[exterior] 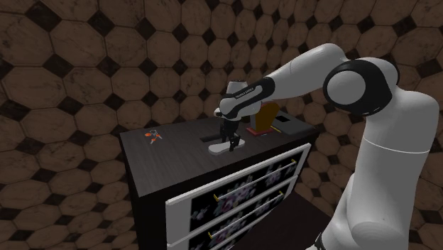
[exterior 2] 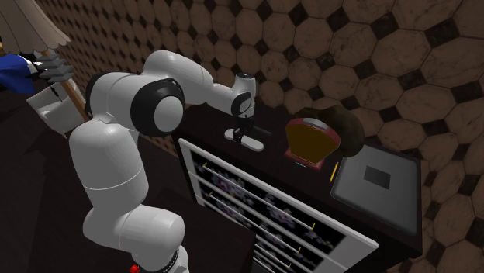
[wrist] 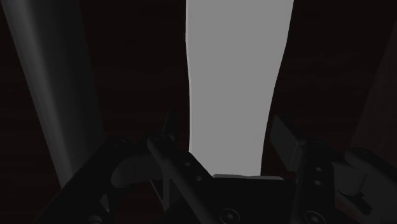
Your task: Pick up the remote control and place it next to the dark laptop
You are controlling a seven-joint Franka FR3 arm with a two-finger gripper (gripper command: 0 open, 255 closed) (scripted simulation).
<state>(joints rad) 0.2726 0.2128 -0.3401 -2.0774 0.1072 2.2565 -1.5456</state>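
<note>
Dresser (exterior: 170, 160) comes first, since it is the biggest thing: it has a dark top and white drawers, and it sits right under the jaws. The white arm (exterior: 298, 74) bends over it so the hand can point straight down at the top. The dark laptop (exterior 2: 378, 186) lies flat at the far end of the dresser, well away from the jaws, and that is where the remote has to end up. A brown rounded thing (exterior 2: 312, 139) on a red base stands between the jaws and the laptop, so I think the hand must lift up high enough to go over it or around it. The remote control (wrist: 235, 89) is a long, pale grey bar lying flat on the dresser top, right between the jaws. The black gripper (wrist: 224, 124) is low over it, with one of its fingers (wrist: 285, 140) on each long side, because that is the thin way to grab it. The jaws are apart and very near its sides. The wrist view is dim, so I can't be sure, but they don't seem to squeeze it yet. A tiny orange thing (exterior: 151, 136) lies far off to one side of the jaws and is not in the way.
</note>
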